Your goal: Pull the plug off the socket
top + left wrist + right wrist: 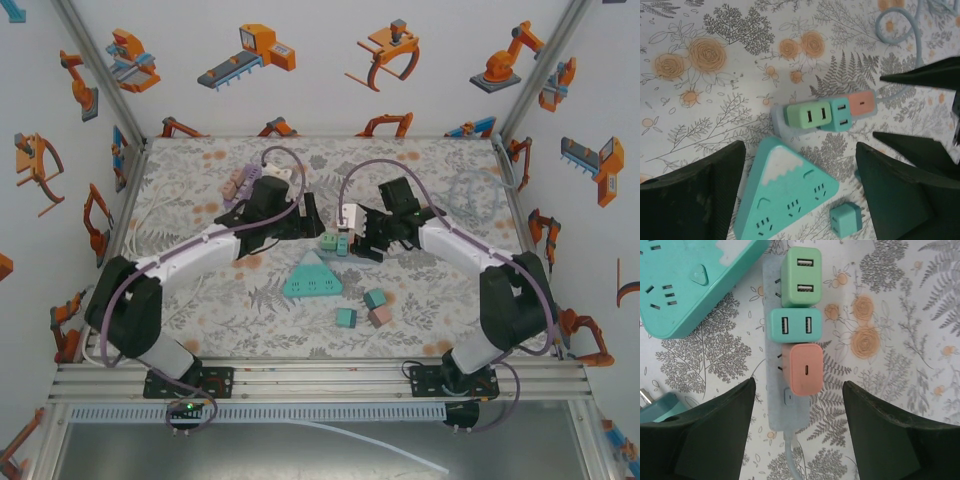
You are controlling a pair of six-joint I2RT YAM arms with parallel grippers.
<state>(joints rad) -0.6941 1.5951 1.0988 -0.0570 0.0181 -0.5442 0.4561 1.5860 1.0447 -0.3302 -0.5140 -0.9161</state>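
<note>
Our right pincer (799,390) is spread wide, one finger either side of the pink plug (805,369) seated in the grey socket strip (771,315) on the counter (900,315). Our left pincer (800,150) hangs wide above the teal triangular socket (790,185).

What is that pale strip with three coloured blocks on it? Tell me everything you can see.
The pale grey-blue power strip lies flat on the flowered cloth, plastic-looking. Plugged into it in a row: green plug, teal plug, salmon plug. A small button sits near the end where its cable leaves. Nothing grips it.
</note>
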